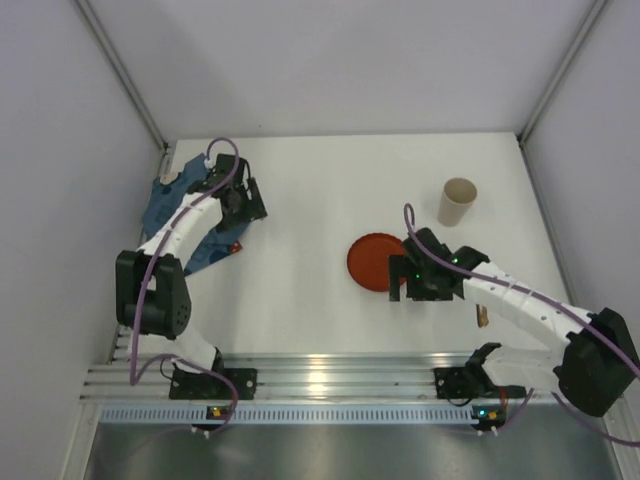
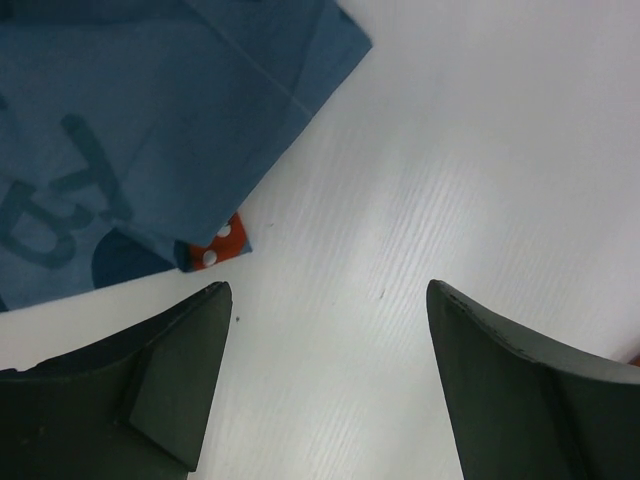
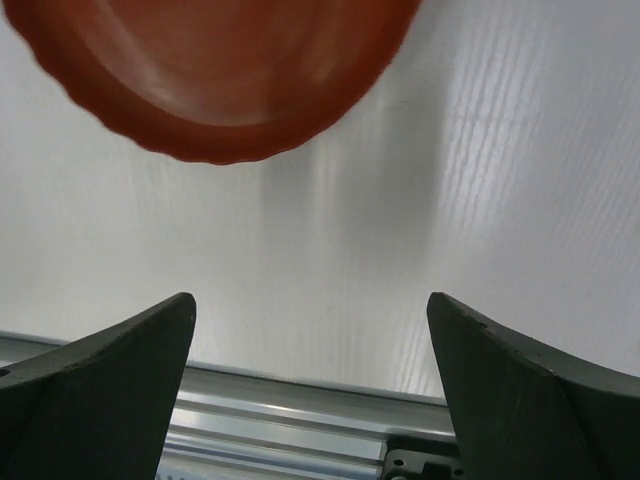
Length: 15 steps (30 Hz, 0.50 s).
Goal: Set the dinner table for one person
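Red plate [image 3: 220, 70] — cropped, blue placemat [image 1: 160, 210] half-hidden

I get bright, even overhead light; shadows on the tabletop [image 1: 320, 200] are soft. The metal rail [image 1: 320, 376] throws glare. In my right wrist view the red plate [image 3: 220, 70] looks softly blurred.
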Available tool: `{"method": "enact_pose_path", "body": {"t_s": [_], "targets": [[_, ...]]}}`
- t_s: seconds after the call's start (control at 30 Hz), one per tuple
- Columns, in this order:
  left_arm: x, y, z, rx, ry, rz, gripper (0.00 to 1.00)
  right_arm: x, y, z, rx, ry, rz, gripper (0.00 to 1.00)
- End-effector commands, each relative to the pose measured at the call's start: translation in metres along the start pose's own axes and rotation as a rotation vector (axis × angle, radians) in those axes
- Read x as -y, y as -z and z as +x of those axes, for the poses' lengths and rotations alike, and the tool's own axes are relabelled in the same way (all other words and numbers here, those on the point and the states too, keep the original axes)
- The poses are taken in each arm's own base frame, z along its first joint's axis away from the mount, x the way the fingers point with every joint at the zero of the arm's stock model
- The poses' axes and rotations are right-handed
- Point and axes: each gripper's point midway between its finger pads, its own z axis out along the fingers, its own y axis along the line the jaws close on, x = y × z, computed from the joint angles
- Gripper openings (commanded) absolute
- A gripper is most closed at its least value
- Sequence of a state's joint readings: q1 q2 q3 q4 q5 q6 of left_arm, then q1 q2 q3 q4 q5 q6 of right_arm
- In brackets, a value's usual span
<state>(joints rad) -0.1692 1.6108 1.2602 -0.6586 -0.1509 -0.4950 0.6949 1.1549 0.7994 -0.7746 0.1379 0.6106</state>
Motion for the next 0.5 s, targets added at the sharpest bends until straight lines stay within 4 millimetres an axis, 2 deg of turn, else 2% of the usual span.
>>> {"method": "enact_pose_path", "body": {"t_s": [0.0, 0.03, 0.07, 0.2, 0.27, 0.33, 0.47], "targets": [[0.02, -0.011, -0.025, 0.047, -0.052, 0.003, 0.84, -0.005, -0.016, -0.014, 0.0, -0.084, -0.078, 0.99], [0.028, -0.01, -0.035, 0.066, -0.055, 0.016, 0.84, -0.002, -0.02, -0.019, 0.006, -0.092, -0.07, 0.98], [0.031, -0.02, -0.034, 0.048, -0.067, 0.006, 0.83, 0.003, -0.026, -0.025, 0.002, -0.097, -0.048, 0.98], [0.042, -0.03, -0.049, 0.032, -0.084, 0.002, 0.82, 0.007, -0.044, -0.041, -0.001, -0.118, -0.033, 0.94], [0.045, -0.042, -0.047, 0.008, -0.1, -0.006, 0.8, 0.003, -0.055, -0.051, -0.003, -0.121, -0.045, 0.91], [0.047, -0.045, -0.052, 0.01, -0.111, -0.006, 0.8, 0.001, -0.062, -0.056, -0.005, -0.118, -0.04, 0.88], [0.047, -0.058, -0.051, -0.009, -0.132, -0.018, 0.8, 0.009, -0.084, -0.061, -0.035, -0.14, -0.001, 0.79]]}}
